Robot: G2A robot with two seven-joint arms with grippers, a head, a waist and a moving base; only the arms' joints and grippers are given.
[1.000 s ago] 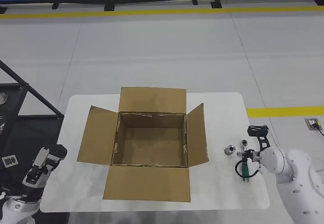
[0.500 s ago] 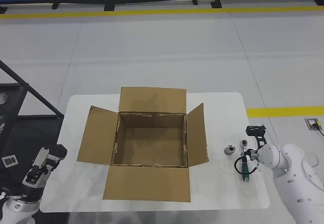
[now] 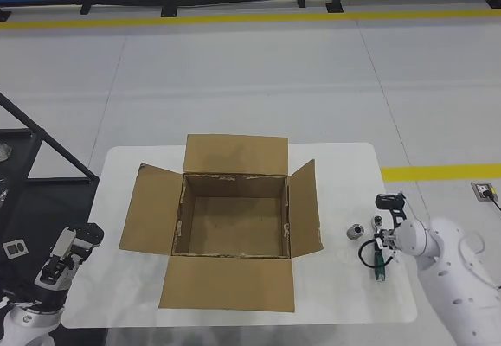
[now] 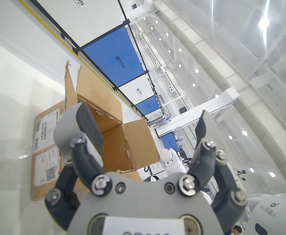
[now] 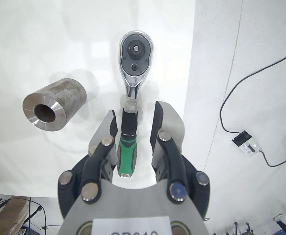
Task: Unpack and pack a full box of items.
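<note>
Cardboard box (image 3: 235, 154) looks emptied, repacking not yet done: right gripper (image 5: 136, 112), jaws spread, straddles the ratchet (image 5: 135, 57); left gripper (image 4: 143, 113) likewise spread.

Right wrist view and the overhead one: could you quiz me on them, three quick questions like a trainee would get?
1. Which lies nearer the cardboard box, the ratchet wrench or the steel cylinder?
2. True or false: the wrench lies inside the box.
3. The right tool is: A) shut on the cylinder; B) open, astride the wrench's handle; C) down inside the box.
Key: 1 the cylinder; 2 false, it lies on the white table; 3 B.
</note>
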